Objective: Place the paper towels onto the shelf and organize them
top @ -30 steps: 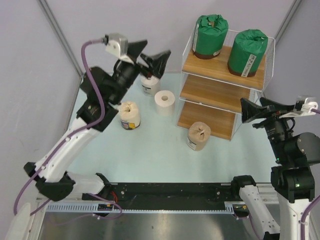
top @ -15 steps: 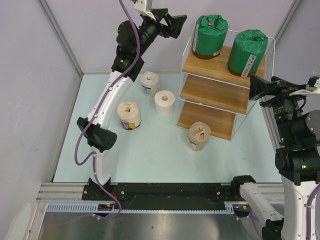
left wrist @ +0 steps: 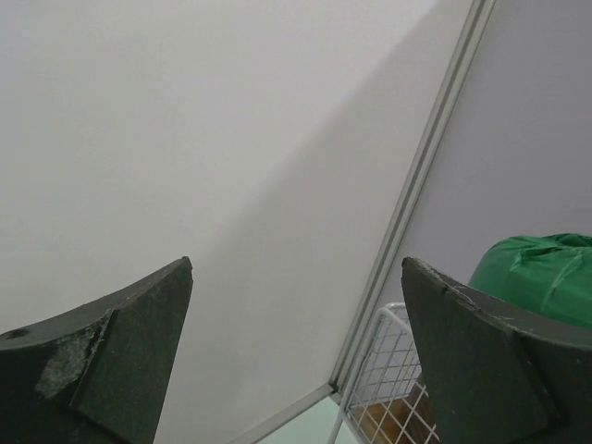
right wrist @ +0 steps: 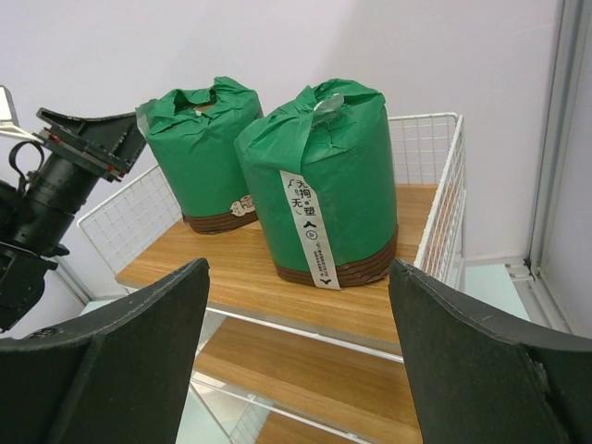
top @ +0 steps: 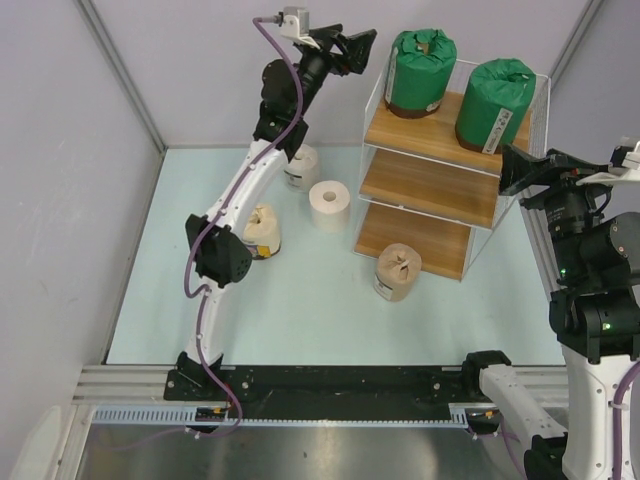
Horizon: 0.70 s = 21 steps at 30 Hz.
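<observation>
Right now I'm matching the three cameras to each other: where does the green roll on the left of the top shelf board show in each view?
Top external: green roll upper centre-right, at the left end of the top board.
Left wrist: green roll partly visible at the right edge.
Right wrist: green roll, the farther, left one of two.
Shared landmark: the shelf's white wire frame.

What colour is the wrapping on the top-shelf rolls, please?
Green wrapping, brown at the base; clearest in right wrist view.

White links, black joints; purple cable along left arm; left gripper black, scuffed; right arm perhaps shows green lights.
</observation>
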Each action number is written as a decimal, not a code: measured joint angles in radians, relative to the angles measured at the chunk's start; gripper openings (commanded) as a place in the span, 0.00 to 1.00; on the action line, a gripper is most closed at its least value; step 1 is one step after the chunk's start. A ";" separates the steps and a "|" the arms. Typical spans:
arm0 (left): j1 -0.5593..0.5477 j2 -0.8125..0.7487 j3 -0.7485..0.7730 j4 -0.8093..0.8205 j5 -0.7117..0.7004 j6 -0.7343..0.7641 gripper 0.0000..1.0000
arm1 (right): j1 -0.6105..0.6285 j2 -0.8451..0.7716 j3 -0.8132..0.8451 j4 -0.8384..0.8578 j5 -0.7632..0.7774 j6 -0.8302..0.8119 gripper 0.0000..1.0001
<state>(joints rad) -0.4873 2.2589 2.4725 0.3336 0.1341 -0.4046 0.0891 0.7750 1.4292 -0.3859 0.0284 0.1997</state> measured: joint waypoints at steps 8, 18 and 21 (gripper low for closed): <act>-0.008 -0.002 0.026 0.054 0.016 -0.013 0.99 | 0.000 -0.001 -0.024 -0.005 0.009 -0.001 0.83; -0.037 -0.045 0.026 -0.042 0.049 -0.015 0.92 | 0.000 -0.006 -0.038 -0.006 0.010 0.006 0.83; -0.041 -0.076 0.027 -0.065 0.057 -0.016 0.91 | 0.000 -0.013 -0.038 -0.007 0.013 0.006 0.83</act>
<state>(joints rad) -0.5282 2.1826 2.4996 0.2687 0.1913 -0.4206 0.0891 0.7616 1.3911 -0.3927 0.0414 0.2054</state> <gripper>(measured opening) 0.926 0.832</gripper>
